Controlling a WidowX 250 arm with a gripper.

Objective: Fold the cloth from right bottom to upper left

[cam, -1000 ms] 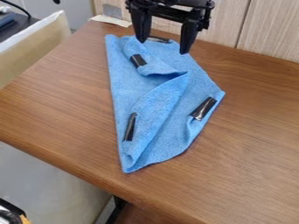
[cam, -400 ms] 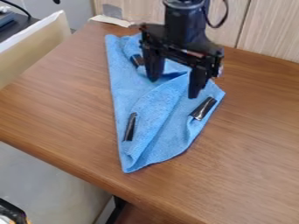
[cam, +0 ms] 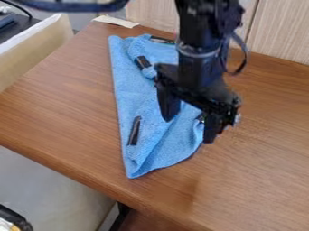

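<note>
Wooden table (cam: 66,103), pale wood-grain wall (cam: 278,31)

Black end effector (cam: 188,131) — fingers apart — over the blue cloth (cam: 129,94)

Saw no readable text, label, brand, number or sign.
</note>
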